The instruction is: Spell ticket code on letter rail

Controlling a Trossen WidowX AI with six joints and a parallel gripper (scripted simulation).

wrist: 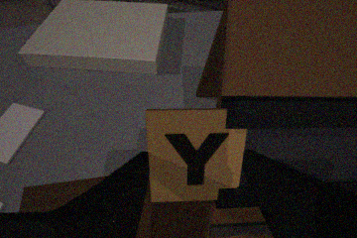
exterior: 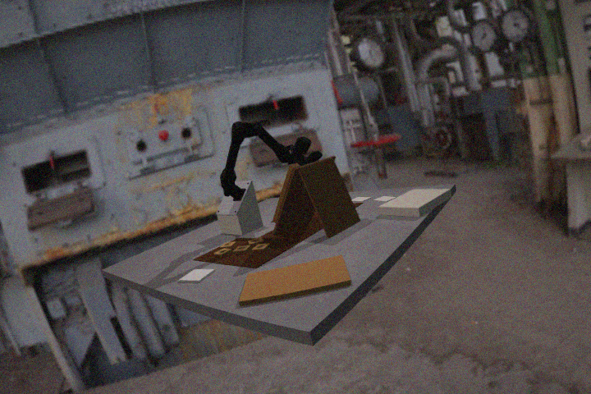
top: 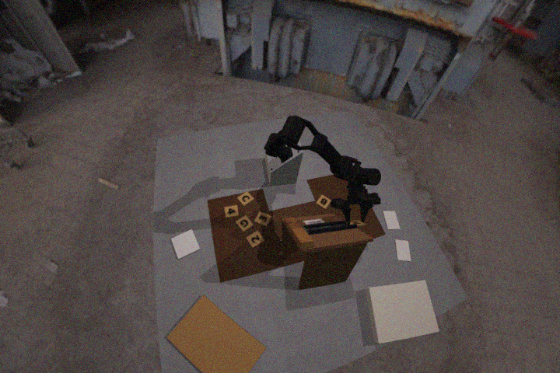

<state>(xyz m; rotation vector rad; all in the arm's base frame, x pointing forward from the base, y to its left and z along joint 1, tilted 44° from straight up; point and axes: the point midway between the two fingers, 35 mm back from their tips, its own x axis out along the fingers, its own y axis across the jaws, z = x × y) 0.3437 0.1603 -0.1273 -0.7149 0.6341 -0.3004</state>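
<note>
- Top view: the tan Y tile (top: 357,222) (wrist: 186,190) was held at the right-hand end of the dark rail (top: 327,228) (wrist: 296,112), on the upper part of the brown board (top: 334,257) (exterior: 331,199) (wrist: 296,50), by the gripper (top: 356,217) (exterior: 311,158) (wrist: 196,166). Five tiles (top: 244,223) (exterior: 242,247) were spread on the brown mat (top: 228,263) (exterior: 258,261); another tile (top: 323,201) was seen behind the board. The print on the white ticket (top: 313,221) could not be read.
- Exterior view: the board was seen leaning on the grey counter (top: 179,167) (exterior: 305,320) (wrist: 87,94), with the gripper's fingers hidden behind it. An orange slab (top: 217,334) (exterior: 296,281) and a cream block (top: 404,311) (exterior: 412,202) (wrist: 97,35) were laid flat nearby.
- Wrist view: the Y tile was clamped between the two fingers, its letter upright. A lighter tan piece (wrist: 239,159) was partly covered by its right edge; whether this was another tile could not be told.
</note>
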